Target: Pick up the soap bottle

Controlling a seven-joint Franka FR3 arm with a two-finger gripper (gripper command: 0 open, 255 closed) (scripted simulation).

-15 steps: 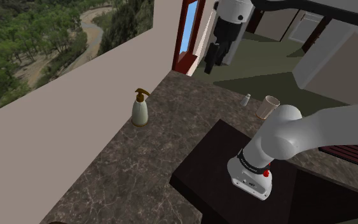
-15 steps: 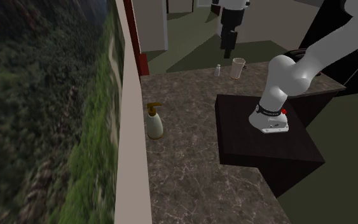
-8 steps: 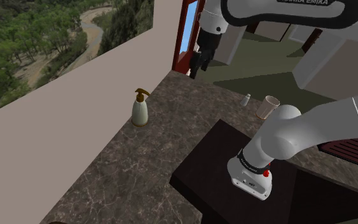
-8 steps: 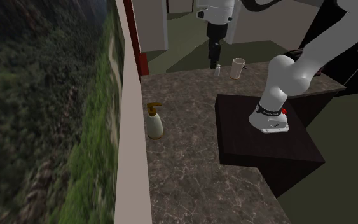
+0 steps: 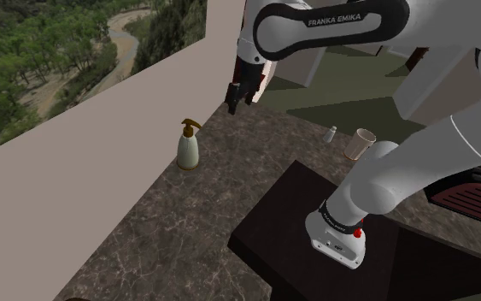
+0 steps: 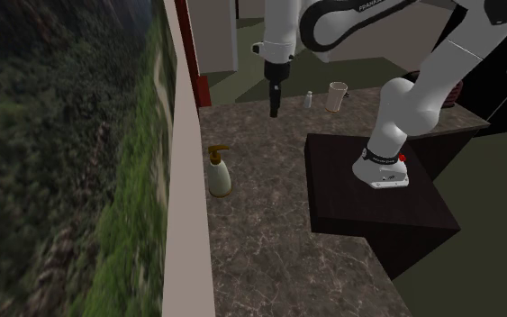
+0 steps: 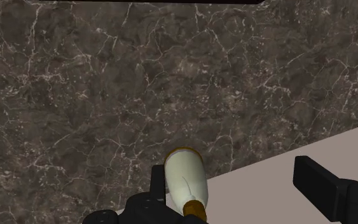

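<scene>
The soap bottle [image 5: 188, 147] is pale cream with a brown pump. It stands upright on the dark marble counter [image 5: 221, 184], close to the beige wall. In the second exterior view the soap bottle [image 6: 219, 176] stands at the counter's wall edge. My black gripper [image 5: 238, 101] hangs above the counter, up and to the shoulder view's right of the bottle, apart from it. The gripper [image 6: 275, 108] points down at the counter. In the wrist view the gripper [image 7: 234, 191] is open, and the bottle [image 7: 185, 180] shows far below, beside one finger [image 7: 157, 186], not touched.
A pale cup [image 5: 362, 144] and a small shaker [image 5: 331, 134] stand at the counter's far end. The dark stand [image 5: 290, 231] fills the near right. The beige wall [image 5: 102, 145] runs along the counter behind the bottle.
The arm has swung toward the shoulder view's left and lowered, bringing the gripper from beyond the counter's far end to above the counter nearer the bottle. The bottle has not moved.
</scene>
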